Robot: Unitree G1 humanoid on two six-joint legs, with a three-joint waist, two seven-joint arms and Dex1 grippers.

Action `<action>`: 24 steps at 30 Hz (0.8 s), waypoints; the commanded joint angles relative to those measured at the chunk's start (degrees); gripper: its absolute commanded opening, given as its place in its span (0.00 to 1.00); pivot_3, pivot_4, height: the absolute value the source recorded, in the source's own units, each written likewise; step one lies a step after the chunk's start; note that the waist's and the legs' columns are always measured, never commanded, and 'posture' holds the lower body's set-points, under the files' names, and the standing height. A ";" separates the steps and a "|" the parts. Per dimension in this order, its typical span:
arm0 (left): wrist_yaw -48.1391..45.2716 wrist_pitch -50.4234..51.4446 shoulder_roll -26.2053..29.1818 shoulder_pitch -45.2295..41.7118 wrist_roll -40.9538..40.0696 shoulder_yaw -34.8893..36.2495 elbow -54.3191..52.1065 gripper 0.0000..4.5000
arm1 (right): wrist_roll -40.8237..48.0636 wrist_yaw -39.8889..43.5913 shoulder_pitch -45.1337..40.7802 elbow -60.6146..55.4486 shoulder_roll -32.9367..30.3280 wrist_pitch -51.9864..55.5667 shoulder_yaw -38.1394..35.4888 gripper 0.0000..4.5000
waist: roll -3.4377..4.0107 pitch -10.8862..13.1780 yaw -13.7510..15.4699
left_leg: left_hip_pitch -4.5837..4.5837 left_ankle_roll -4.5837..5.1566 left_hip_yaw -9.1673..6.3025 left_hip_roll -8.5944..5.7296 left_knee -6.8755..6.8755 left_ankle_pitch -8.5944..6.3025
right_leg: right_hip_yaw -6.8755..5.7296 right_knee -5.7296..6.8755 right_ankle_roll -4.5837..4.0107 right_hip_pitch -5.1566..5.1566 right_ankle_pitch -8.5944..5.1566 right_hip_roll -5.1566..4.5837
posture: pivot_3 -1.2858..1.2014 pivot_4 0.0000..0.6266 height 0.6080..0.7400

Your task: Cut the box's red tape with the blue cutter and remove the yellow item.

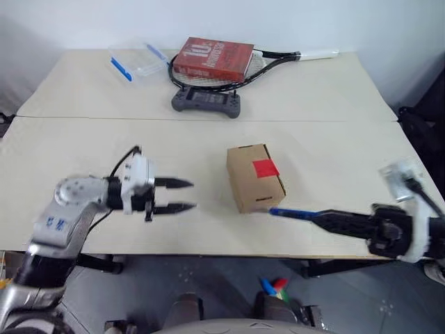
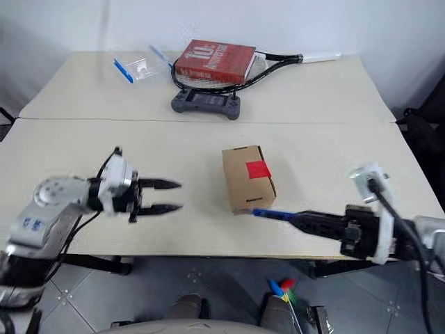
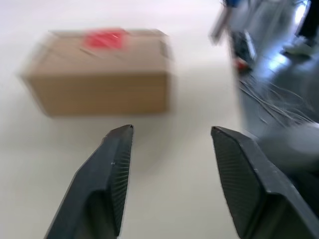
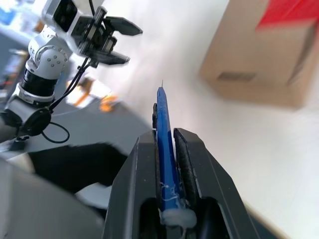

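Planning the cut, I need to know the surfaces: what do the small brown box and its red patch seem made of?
Small brown box: looks like matte cardboard, with folded edges and a slot in one end. Red square patch: probably smooth adhesive tape, lying flat across the top seam.

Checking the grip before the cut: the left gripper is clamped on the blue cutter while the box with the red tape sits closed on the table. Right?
Wrong arm. The right gripper is clamped on the blue cutter, as the right wrist view shows. The box with the red tape does sit closed on the table.
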 commanded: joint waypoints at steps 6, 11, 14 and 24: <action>-0.29 -10.14 -12.75 -16.01 10.75 -7.59 18.20 0.00 | -0.31 -9.55 -13.16 4.83 -7.77 -8.69 7.25 0.04 | -0.07 0.05 -1.19 | -0.06 -0.01 0.07 0.00 -0.08 -0.01 | 0.00 -0.08 0.04 -0.08 0.02 0.01 | 0.52 0.24 1.00; 5.18 -11.26 -18.22 -19.74 15.11 -7.86 23.15 0.00 | 1.01 -21.52 -28.11 5.99 -10.41 -10.78 23.82 0.04 | -0.15 0.10 -1.87 | -0.11 0.00 0.06 0.00 -0.08 -0.02 | -0.02 -0.19 0.10 -0.09 0.05 0.01 | 0.52 0.24 1.00; 5.92 -10.99 -19.10 -19.79 16.21 -8.05 23.10 0.00 | 1.61 -26.70 -37.47 7.96 -8.80 -8.92 31.69 0.04 | -0.18 0.12 -2.30 | -0.26 0.00 0.05 0.00 -0.09 -0.02 | -0.08 -0.30 0.13 -0.16 0.07 0.00 | 0.52 0.24 1.00; 11.39 -8.82 -21.39 -19.31 21.58 -9.32 22.14 0.00 | 1.61 -37.89 -53.23 14.54 -3.01 -2.71 43.27 0.04 | -0.19 0.13 -1.82 | -0.48 0.06 0.01 0.00 -0.04 -0.05 | -0.17 -0.46 0.23 -0.22 0.15 -0.01 | 0.52 0.24 1.00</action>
